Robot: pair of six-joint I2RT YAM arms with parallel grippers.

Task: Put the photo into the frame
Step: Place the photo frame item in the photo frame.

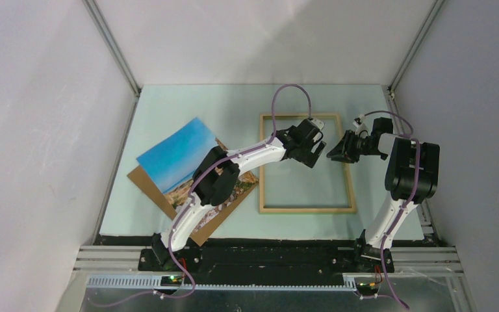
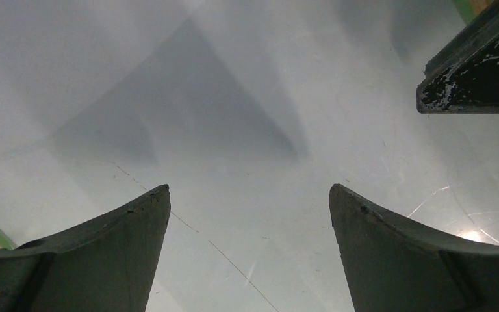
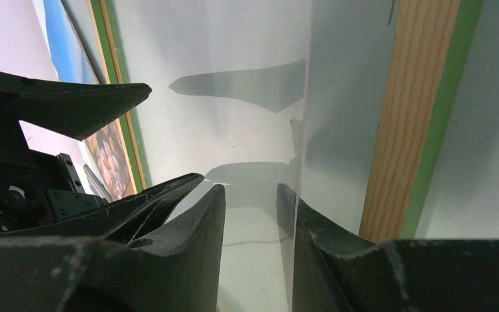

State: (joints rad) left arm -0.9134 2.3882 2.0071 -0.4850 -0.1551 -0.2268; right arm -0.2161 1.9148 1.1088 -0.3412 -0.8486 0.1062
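Note:
The frame [image 1: 307, 209] lies flat at centre right, its light wood side up. A clear sheet [image 3: 234, 65] lies inside it. The photo [image 1: 175, 156], blue sky and pale rocks, lies to the frame's left, partly under my left arm. My left gripper [image 1: 317, 156] is open and empty above the frame's upper middle; its fingers stand wide apart over the scratched sheet [image 2: 248, 188]. My right gripper [image 1: 335, 153] faces it from the right, just inside the frame's right rail [image 3: 416, 117]. It is open [image 3: 250, 188], and the sheet's edge runs across its right finger [image 3: 312, 234].
A brown board [image 1: 144, 179] sticks out under the photo at the left. Pale walls with metal posts close in the green mat [image 1: 201, 104] on three sides. The left gripper's fingers [image 3: 71, 104] show close at the left of the right wrist view.

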